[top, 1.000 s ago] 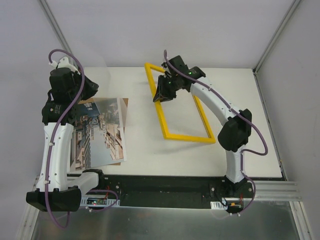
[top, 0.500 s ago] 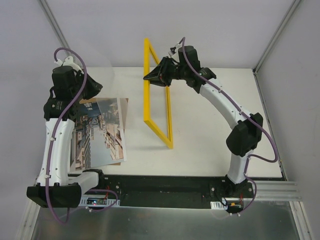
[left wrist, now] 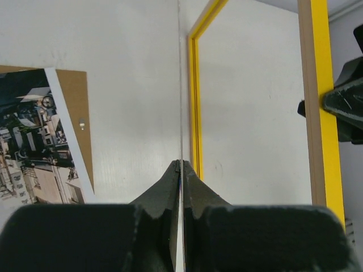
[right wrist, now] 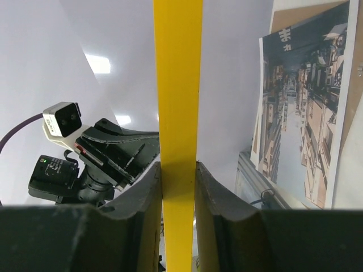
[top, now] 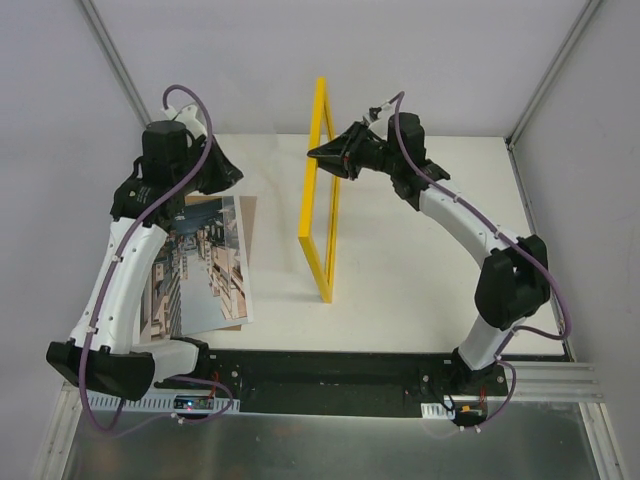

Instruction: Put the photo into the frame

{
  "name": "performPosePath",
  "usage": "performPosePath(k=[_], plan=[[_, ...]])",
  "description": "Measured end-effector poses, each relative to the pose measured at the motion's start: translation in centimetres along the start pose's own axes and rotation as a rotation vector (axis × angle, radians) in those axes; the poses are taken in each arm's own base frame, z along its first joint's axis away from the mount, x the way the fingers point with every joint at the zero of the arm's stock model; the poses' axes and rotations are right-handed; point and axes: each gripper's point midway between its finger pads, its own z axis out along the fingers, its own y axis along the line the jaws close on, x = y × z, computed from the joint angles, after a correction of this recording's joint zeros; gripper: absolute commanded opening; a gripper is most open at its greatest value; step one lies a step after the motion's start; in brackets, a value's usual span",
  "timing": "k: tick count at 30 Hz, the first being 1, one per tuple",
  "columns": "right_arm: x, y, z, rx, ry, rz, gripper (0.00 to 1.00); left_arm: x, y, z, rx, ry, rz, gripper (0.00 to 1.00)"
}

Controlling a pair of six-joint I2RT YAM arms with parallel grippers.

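Observation:
The yellow frame (top: 318,180) stands upright on its lower edge at the table's middle, seen nearly edge-on. My right gripper (top: 322,153) is shut on its upper side bar, and the yellow bar (right wrist: 177,85) fills the gap between the fingers (right wrist: 146,192). The photo (top: 195,265), a street print, lies flat at the left on a brown backing board (top: 248,215). My left gripper (top: 228,172) hangs above the photo's far end, left of the frame. It is shut on a thin clear sheet (left wrist: 180,85), seen edge-on and pointing at the frame (left wrist: 195,102).
Grey enclosure walls (top: 420,60) rise behind and on both sides. A black rail (top: 330,370) runs along the near edge by the arm bases. The two grippers face each other across the frame, a short distance apart.
My right gripper has lifted the frame from a tilt to standing upright and swung it edge-on. My left arm has moved right toward the frame with the clear sheet.

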Motion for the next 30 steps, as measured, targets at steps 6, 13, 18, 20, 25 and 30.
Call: performPosePath(k=[6, 13, 18, 20, 25, 30], plan=[[-0.5, -0.1, -1.6, -0.046, -0.015, 0.016, 0.11, 2.7, -3.5, 1.5, 0.042, 0.083, 0.086, 0.00], [-0.6, -0.3, -2.8, -0.065, -0.016, 0.018, 0.21, 5.1, -5.7, 3.1, 0.037, 0.140, 0.155, 0.00], [-0.6, -0.4, -3.6, -0.067, -0.018, 0.017, 0.29, 6.2, -7.0, 3.5, 0.042, 0.158, 0.191, 0.00], [-0.6, -0.5, -3.9, -0.067, -0.019, 0.017, 0.31, 6.5, -7.4, 3.6, 0.046, 0.161, 0.201, 0.00], [-0.7, -0.5, -4.4, -0.068, -0.021, 0.008, 0.35, 7.3, -8.4, 4.0, 0.052, 0.174, 0.226, 0.00], [-0.9, -0.7, -4.8, -0.068, -0.024, -0.001, 0.41, 8.6, -9.8, 4.5, 0.073, 0.203, 0.259, 0.00]])
